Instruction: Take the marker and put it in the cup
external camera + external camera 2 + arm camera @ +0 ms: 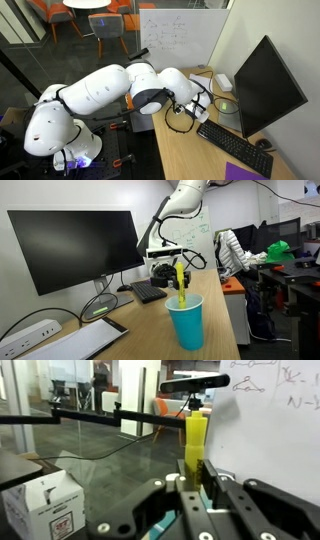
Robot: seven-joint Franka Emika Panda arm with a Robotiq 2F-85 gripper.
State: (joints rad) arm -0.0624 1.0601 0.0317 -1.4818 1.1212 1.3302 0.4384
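Pinching the marker (196, 442), jaws stand nearly closed.

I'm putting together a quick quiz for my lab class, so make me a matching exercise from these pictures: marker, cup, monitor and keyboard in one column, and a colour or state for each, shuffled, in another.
Things:
1. marker
2. cup
3. monitor
4. keyboard

Descriptions:
a. blue, upright on the desk
b. lying flat near the monitor's foot
c. yellow, clamped in the gripper
d. standing, screen dark

Pairs: 1-c, 2-a, 3-d, 4-b
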